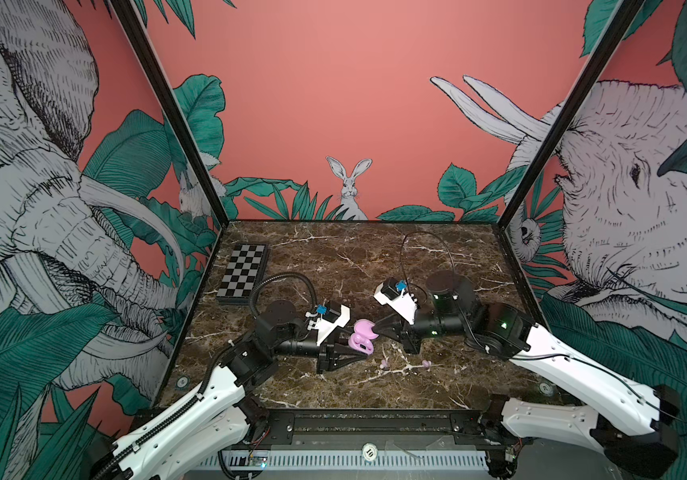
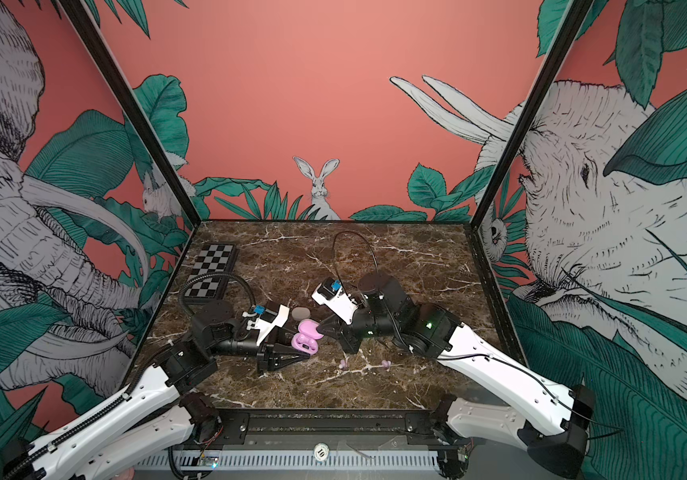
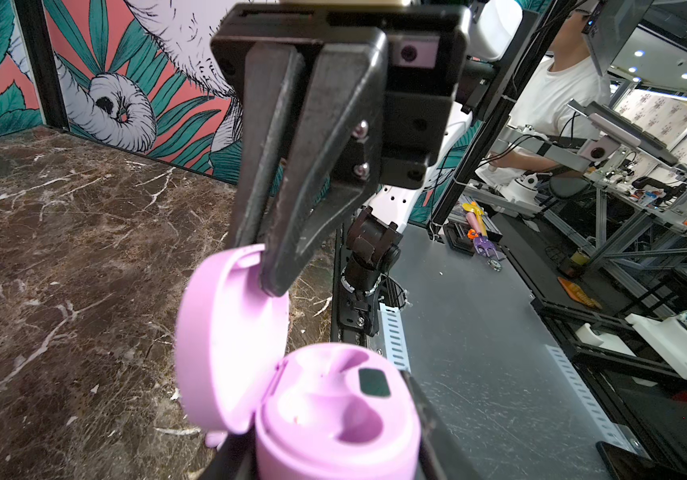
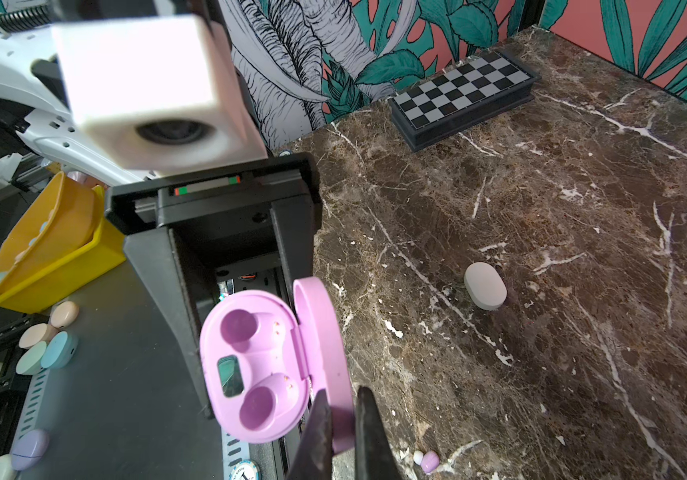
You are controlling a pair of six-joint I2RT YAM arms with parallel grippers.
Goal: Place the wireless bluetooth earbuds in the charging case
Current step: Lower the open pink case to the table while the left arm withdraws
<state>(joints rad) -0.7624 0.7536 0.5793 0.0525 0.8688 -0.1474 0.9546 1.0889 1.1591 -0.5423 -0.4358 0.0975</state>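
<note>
Grip on the charging case is shared by both arms near the middle of the marble table. The left gripper is clamped across the lilac base, one black finger on each side of it, as the right wrist view shows. The lid stands swung open on its hinge, and the right gripper has its fingers pressed together on the lid's free edge, pinching it at the tips. Inside the base, two round sockets and a small dark window are in plain sight. The case is held up clear of the table. The wireless bluetooth earbuds that can be seen are two lilac ones lying on the marble, apart from each other and closer to the front edge than the case: one just in front of it, the other further right in both top views. A closed pale case rests on the table behind the left wrist, well apart from the lilac one, and a chessboard lies in the far left corner.
</note>
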